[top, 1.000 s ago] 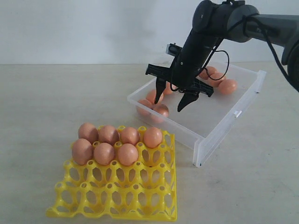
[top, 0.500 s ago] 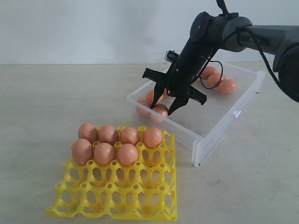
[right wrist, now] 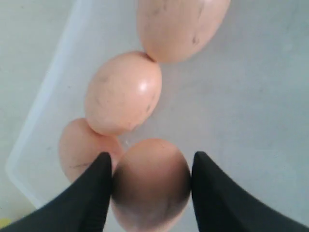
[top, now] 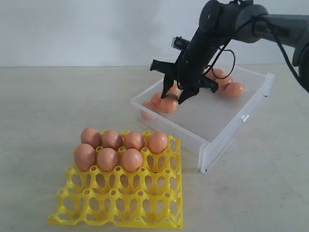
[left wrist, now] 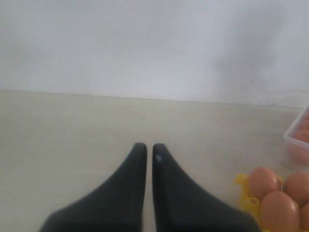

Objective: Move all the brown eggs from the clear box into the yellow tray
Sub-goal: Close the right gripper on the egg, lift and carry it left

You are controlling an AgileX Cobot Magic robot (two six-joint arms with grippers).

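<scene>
My right gripper (top: 175,98) is shut on one brown egg (top: 170,104), held low over the near left corner of the clear box (top: 212,144). In the right wrist view its fingers (right wrist: 91,193) press both sides of that egg (right wrist: 150,183), with three more eggs (right wrist: 123,92) along the box wall beyond it. Other eggs (top: 227,85) lie in the box's far corner. The yellow tray (top: 120,205) in front holds several eggs (top: 108,158) in its two back rows. My left gripper (left wrist: 148,146) is shut and empty over bare table, out of the exterior view.
The box's right wall carries a small latch tab (top: 245,117). In the left wrist view a corner of the tray (left wrist: 243,192) with eggs and the box edge (left wrist: 294,140) sit off to one side. A pale wall (top: 96,29) backs the table.
My right gripper dropped into the box's near left corner, shut on an egg there, and has risen a little with it. The tray and its eggs have not moved.
</scene>
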